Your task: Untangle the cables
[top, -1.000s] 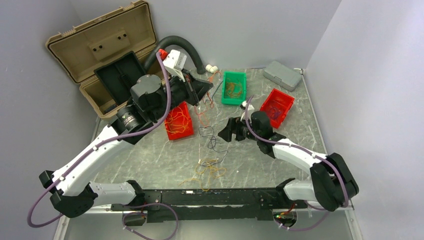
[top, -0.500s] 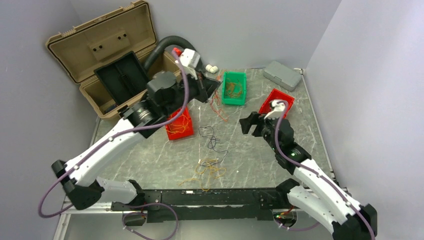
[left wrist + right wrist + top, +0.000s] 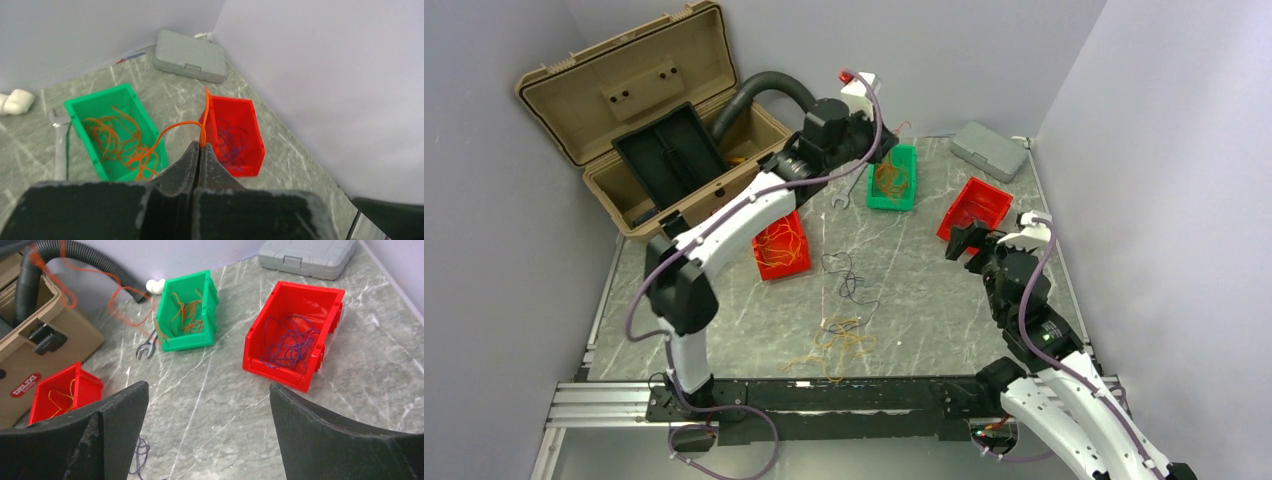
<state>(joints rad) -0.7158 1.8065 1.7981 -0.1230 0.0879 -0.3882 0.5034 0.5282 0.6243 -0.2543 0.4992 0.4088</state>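
Note:
My left gripper (image 3: 886, 150) hangs over the green bin (image 3: 911, 152), shut on a thin orange cable (image 3: 175, 127). The cable runs from its tips (image 3: 200, 146) down into the bin's orange heap (image 3: 117, 142). On the table lie a loose yellow-orange tangle of cables (image 3: 842, 340) and a dark strand (image 3: 846, 275). My right gripper (image 3: 959, 243) is open with nothing in it, high over the marble just left of the right red bin (image 3: 1002, 192). That bin holds purple cables (image 3: 290, 345). The left red bin (image 3: 799, 218) holds yellow-orange ones.
An open tan toolbox (image 3: 624, 110) and a black corrugated hose (image 3: 764, 85) stand at the back left. A grey case (image 3: 989, 150) sits in the back right corner. A wrench (image 3: 146, 347) and a white fitting (image 3: 156, 286) lie near the green bin.
My left arm swung from beside the left red bin to above the green bin, carrying the orange cable. My right arm drew back rightward toward the right red bin, jaws widening slightly.

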